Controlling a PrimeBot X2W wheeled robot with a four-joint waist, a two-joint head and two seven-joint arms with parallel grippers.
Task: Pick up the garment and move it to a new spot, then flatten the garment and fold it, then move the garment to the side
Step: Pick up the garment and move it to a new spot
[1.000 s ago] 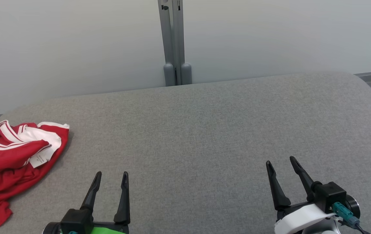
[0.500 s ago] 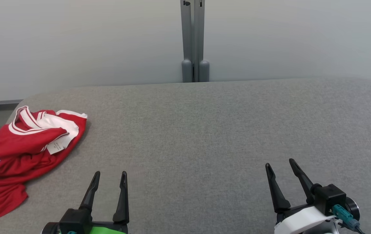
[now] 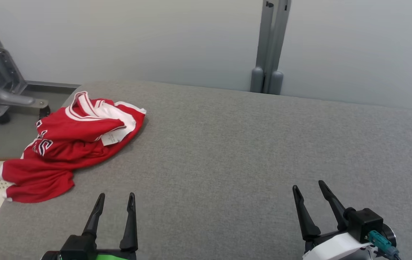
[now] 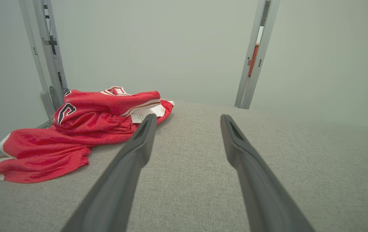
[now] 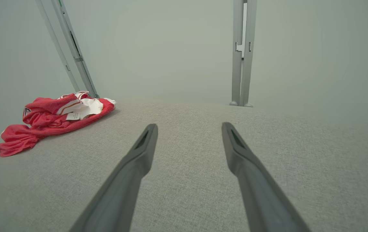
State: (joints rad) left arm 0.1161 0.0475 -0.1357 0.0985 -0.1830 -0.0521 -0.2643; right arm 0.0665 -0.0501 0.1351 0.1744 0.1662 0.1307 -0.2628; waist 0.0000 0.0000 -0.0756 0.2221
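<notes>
Reach direction is the crux: the red-and-white garment (image 3: 72,144) lies crumpled at the far left part of the grey padded table (image 3: 234,151), ahead of and to the left of both grippers. Its long axis runs on a slant, from a red lobe at the near left edge of the table up and inward to the white collar and label at the far end. One end seems to sit right at the table's left rim, perhaps slightly over it.

The left gripper (image 3: 116,195) hovers low over the near edge, fingers spread wide with nothing between them, pointing straight ahead so that the cloth sits off to their left side. The right gripper (image 3: 308,185) stands well apart on the other side, likewise spread and empty, with a broad stretch of bare grey fabric between it and the cloth.

By my judgement the left arm is clearly the nearer one; it would need to swing left and forward to meet the near red lobe, while the right arm would have to cross most of the table
</notes>
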